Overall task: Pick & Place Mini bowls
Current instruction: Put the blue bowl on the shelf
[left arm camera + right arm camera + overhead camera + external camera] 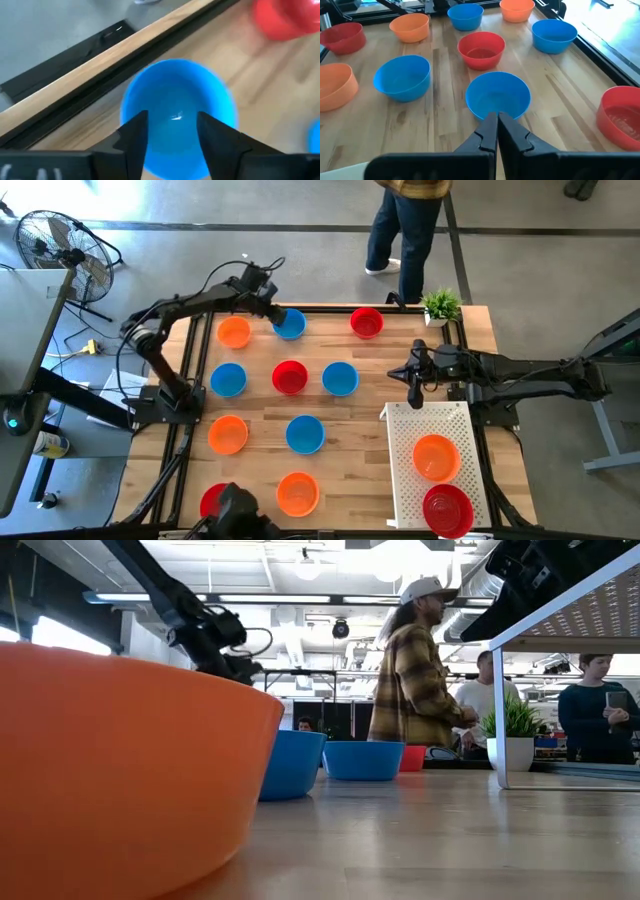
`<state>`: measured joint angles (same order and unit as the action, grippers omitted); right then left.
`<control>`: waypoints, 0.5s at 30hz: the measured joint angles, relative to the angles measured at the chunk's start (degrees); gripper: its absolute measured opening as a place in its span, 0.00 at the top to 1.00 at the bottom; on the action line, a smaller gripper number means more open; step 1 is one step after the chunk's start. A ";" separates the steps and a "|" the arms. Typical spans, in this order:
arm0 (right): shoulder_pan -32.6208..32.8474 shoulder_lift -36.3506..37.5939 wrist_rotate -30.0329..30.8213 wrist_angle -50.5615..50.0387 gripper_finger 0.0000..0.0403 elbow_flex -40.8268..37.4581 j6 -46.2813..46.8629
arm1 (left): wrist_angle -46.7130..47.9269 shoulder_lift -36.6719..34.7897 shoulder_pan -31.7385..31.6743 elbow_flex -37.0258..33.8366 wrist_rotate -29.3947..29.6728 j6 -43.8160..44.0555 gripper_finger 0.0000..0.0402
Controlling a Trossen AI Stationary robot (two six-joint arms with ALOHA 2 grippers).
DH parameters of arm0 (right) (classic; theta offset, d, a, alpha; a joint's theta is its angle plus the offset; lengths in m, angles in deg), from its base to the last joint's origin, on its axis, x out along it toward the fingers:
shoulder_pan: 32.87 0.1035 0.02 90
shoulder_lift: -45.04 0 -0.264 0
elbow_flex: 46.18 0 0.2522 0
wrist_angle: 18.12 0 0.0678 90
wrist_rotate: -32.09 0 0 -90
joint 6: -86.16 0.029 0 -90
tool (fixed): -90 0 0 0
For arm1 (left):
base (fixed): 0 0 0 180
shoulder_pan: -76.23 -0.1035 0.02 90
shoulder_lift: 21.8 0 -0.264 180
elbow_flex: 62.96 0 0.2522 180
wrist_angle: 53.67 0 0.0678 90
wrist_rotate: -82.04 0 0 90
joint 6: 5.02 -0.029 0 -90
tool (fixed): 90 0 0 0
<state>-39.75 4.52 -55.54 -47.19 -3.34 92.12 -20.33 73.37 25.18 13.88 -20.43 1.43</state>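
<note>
Wooden table (360,430) has bowls scattered about; left gripper (172,132), fingers apart, hangs over the blue bowl (177,107) beside the far rail, presumably lining up a grab. Right gripper (496,131) waits pinched together beside the white tray (400,480).

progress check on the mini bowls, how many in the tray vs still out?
Done: two bowls sit in the white tray, the orange bowl and the red bowl. In hand: the left claw is open above the blue bowl at the table's far edge, not gripping yet. The right claw is shut and empty near the tray's far end. Left: ten bowls on the table, counting that blue one.
</note>
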 joint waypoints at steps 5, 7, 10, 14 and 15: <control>0.00 0.00 -0.02 0.00 1.00 0.00 -0.08 | 2.87 2.97 0.02 2.07 4.50 -0.01 0.59; 0.00 0.00 -0.02 -0.02 1.00 0.00 -0.45 | 3.31 4.08 0.00 2.06 3.83 -0.01 0.62; 0.00 0.00 -0.04 -0.04 1.00 0.00 -0.85 | 4.03 4.94 0.01 2.00 3.96 -0.03 0.66; 0.00 0.00 -0.04 -0.05 1.00 0.00 -1.09 | 4.10 6.14 0.04 1.99 4.83 -0.21 0.70; 0.00 0.00 -0.07 -0.05 1.00 0.02 -1.09 | 3.91 6.34 0.02 1.98 4.78 -0.21 0.72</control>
<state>-39.75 4.52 -55.61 -47.24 -3.32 91.03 -16.41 79.72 25.20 15.86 -15.65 1.22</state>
